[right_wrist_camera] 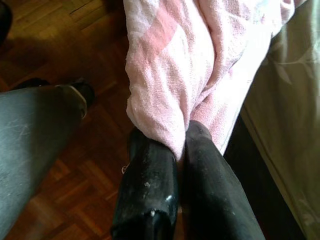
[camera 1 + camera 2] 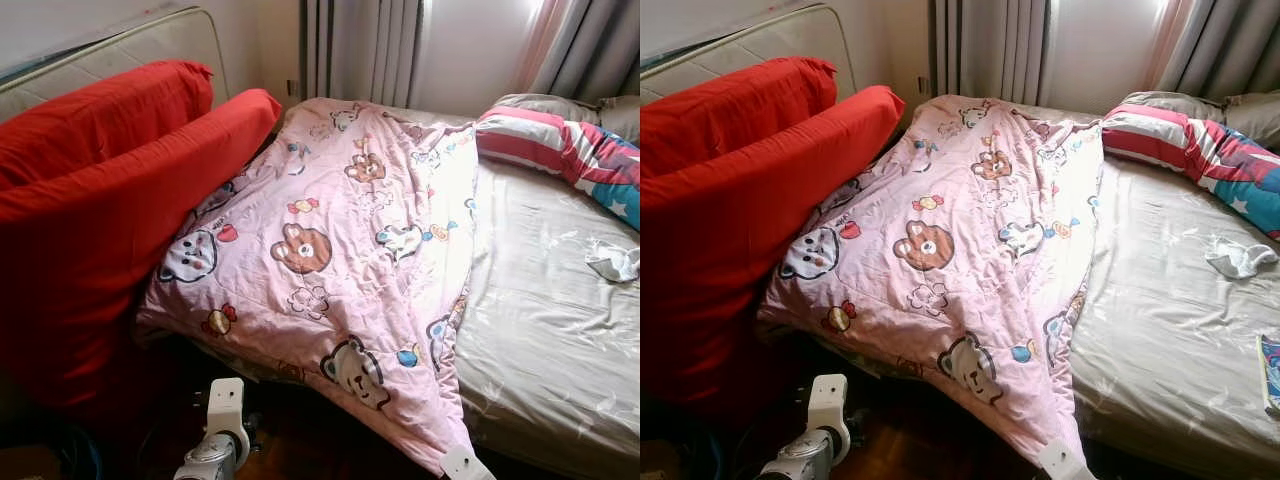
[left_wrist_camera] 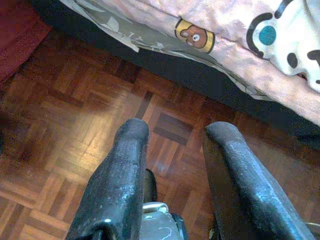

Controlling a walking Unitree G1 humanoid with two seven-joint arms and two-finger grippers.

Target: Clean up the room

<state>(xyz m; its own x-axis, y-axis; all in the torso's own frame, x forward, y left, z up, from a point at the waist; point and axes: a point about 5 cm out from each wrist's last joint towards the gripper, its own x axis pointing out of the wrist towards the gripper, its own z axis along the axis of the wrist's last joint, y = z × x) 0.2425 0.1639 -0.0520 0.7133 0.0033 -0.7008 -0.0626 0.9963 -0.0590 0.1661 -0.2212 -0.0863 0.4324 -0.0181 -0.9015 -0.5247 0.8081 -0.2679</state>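
Observation:
A pink quilt (image 2: 350, 240) printed with cartoon bears lies spread over the left half of the bed, one corner hanging off the near edge. My right gripper (image 1: 181, 131) is shut on that hanging corner of the pink quilt (image 1: 190, 60), cloth bunched between its two black fingers (image 1: 150, 185). Its white wrist (image 2: 466, 465) shows at the bottom of the quilt. My left gripper (image 3: 175, 131) is open, with nothing between its fingers, low over the parquet floor (image 3: 60, 125) beside the bed. The left arm (image 2: 220, 440) sits below the bed's near corner.
A big red cushion (image 2: 100, 210) leans against the bed's left side, before a headboard (image 2: 130, 45). A grey sheet (image 2: 550, 300) covers the right half, with a striped pillow (image 2: 560, 150), a small white cloth (image 2: 615, 262) and a book corner (image 2: 1270, 372). Curtains (image 2: 360, 45) hang behind.

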